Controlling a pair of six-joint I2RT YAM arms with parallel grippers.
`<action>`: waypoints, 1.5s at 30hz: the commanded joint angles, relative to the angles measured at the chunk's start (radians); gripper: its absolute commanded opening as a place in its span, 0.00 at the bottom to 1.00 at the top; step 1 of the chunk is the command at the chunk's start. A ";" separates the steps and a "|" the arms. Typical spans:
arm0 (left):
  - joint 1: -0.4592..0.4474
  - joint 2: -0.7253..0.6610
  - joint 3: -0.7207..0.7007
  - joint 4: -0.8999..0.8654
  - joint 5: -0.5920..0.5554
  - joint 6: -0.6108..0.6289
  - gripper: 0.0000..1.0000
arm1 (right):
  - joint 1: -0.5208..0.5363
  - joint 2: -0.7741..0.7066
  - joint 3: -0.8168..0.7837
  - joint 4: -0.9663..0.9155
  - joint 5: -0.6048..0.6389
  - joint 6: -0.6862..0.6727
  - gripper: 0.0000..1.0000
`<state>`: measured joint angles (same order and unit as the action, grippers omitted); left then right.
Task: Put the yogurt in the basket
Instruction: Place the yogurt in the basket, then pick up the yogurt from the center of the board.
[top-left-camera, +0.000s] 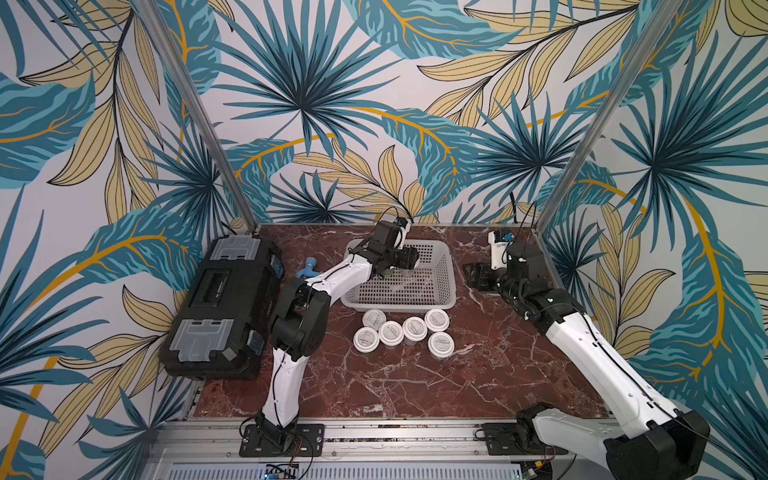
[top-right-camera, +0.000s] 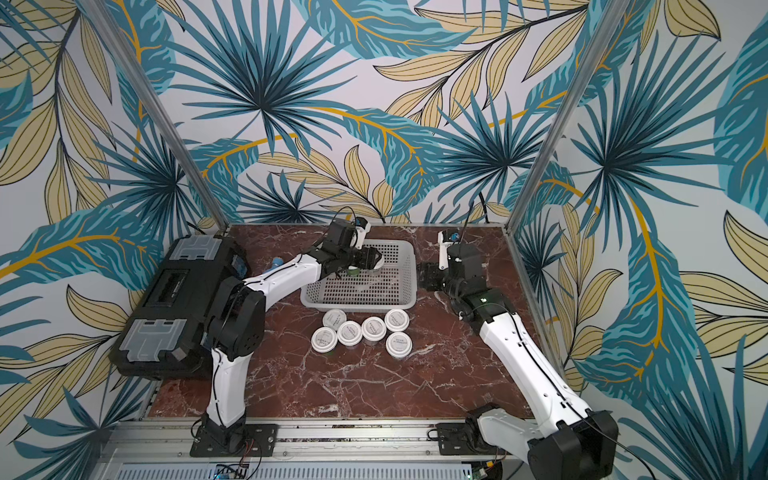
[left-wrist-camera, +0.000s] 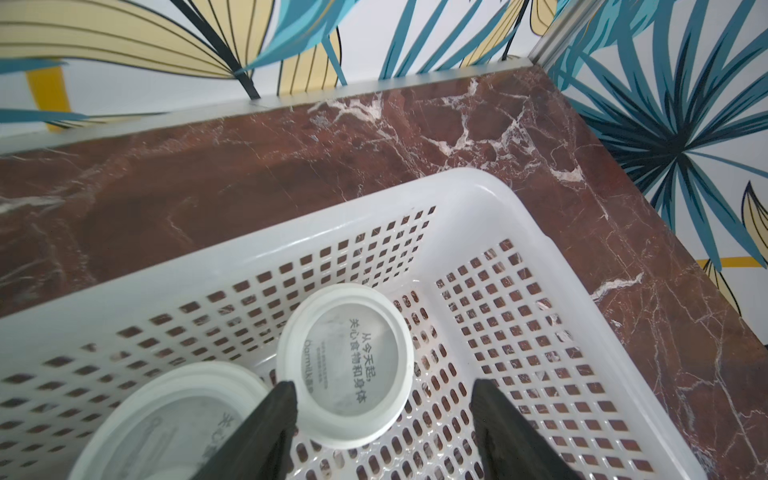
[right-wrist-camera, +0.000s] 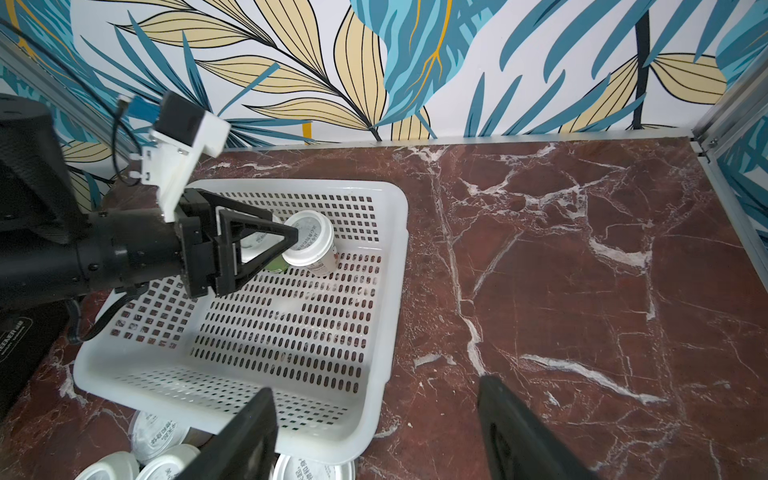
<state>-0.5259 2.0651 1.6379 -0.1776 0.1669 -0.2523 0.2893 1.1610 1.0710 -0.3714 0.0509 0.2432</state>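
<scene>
**Status.** The left gripper (left-wrist-camera: 384, 388) is inside the pale grey-white perforated plastic basket (left-wrist-camera: 494, 195), jaws parted and gripping nothing. One small round yogurt cup with a white grey-printed lid and clear sides (left-wrist-camera: 345, 365) sits just past the fingertips, close against one finger and clear of the other. In the right wrist view it looks tilted rather than flat on its base. A second cup (left-wrist-camera: 174, 419) with green contents is just beside it. Both lie near the basket's 12 o'clock wall.

The right gripper (right-wrist-camera: 376, 386) hovers at the basket's 3 o'clock, jaws wide apart and empty.

On the red-brown marble tabletop (top-left-camera: 498, 353), six more cups (top-left-camera: 402, 332) stand upright in a tight cluster at the basket's 6 o'clock, just beside its near wall. A large black toolbox (top-left-camera: 224, 307) sits at 9 o'clock.

**Handling.** I judge each cup light and rigid but thin-walled, so moderate closing force should do. The smooth clear sides may slip. The lid overhangs the body — I would take hold across the side wall just under that rim, which then acts as a stop. Since neighbours touch, I would start with an outer cup (top-left-camera: 440, 344) at the cluster's 4 o'clock, where both fingers find room.
</scene>
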 joint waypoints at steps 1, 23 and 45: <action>-0.006 -0.138 -0.101 0.139 -0.061 0.022 0.72 | -0.002 0.025 -0.002 -0.008 -0.029 -0.008 0.79; -0.008 -0.659 -0.699 0.350 -0.243 -0.054 0.73 | 0.118 -0.019 0.009 -0.504 -0.116 0.034 0.84; 0.013 -0.693 -0.734 0.374 -0.266 -0.035 0.73 | 0.398 0.138 -0.065 -0.533 -0.019 0.129 0.89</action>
<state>-0.5182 1.3911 0.9329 0.1688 -0.0910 -0.2955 0.6746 1.2800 1.0191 -0.8833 0.0044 0.3553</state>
